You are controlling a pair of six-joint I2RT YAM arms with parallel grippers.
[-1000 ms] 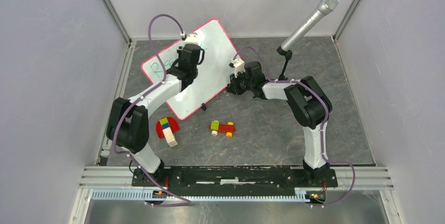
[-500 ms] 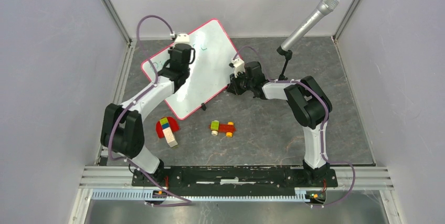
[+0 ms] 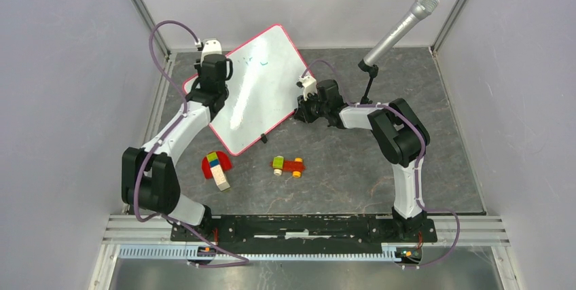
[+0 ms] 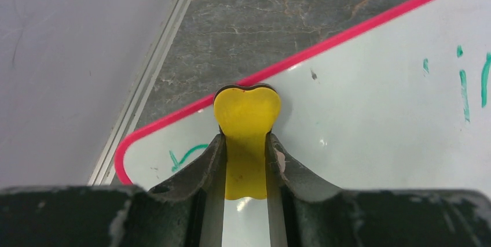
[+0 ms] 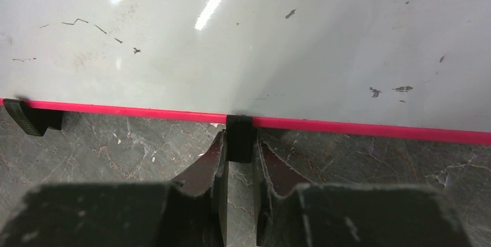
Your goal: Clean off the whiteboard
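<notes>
The whiteboard lies tilted at the back of the table, white with a pink-red rim. My left gripper is shut on a yellow eraser pressed on the board near its left corner. Green marks remain by that corner and towards the board's far edge. My right gripper is shut on a black clip foot on the board's right rim. Small dark specks show on the board in the right wrist view.
A microphone on a stand rises at the back right. A red toy car and a red-and-wood block toy lie in front of the board. Another clip foot sits on the rim. Enclosure walls stand close on both sides.
My left gripper has swept the eraser left across the board, from its middle to its left corner. The green writing there has mostly gone. The right arm has not moved.
</notes>
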